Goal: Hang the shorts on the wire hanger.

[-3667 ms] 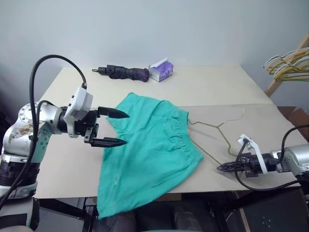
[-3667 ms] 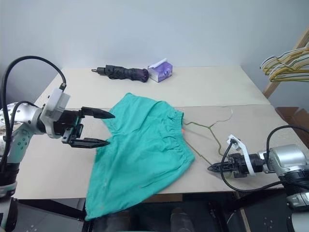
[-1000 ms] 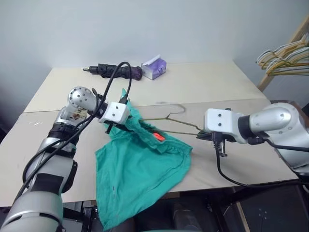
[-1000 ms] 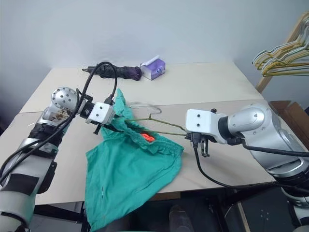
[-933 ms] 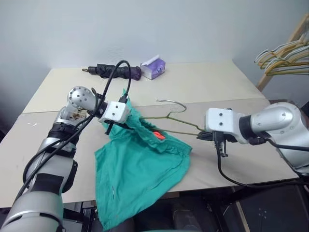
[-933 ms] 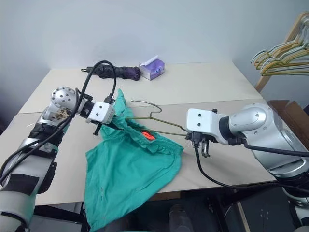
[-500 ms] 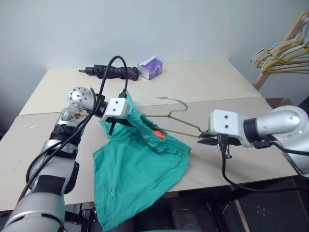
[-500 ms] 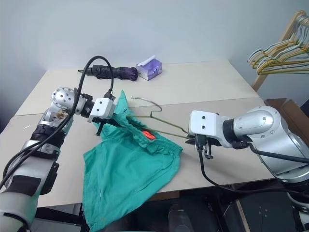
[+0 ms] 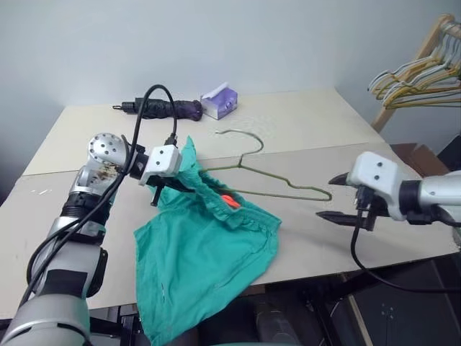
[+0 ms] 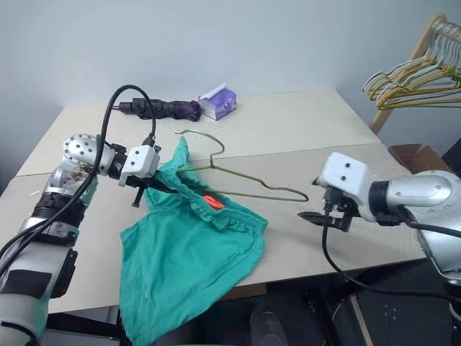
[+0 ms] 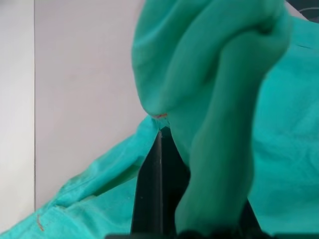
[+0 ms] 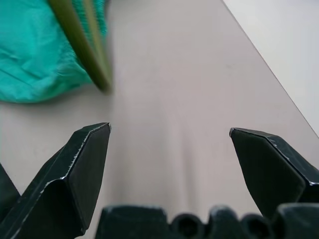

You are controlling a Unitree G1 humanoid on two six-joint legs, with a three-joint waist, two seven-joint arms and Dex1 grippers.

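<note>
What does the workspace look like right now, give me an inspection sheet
Surface: beige table, two tops joined at a seam.
Job's things: shorts lifted at the waistband, lower part draped over the front edge; hanger with one end in the shorts, the other end free.
Clutter: folded umbrella and tissue pack at the far edge.
Grippers: left gripper shut on the shorts; right gripper open, apart from the hanger.
Cables: black cable looping over the left arm; another under the right wrist.
Surroundings: rack of hangers to the right, plain wall behind.
</note>
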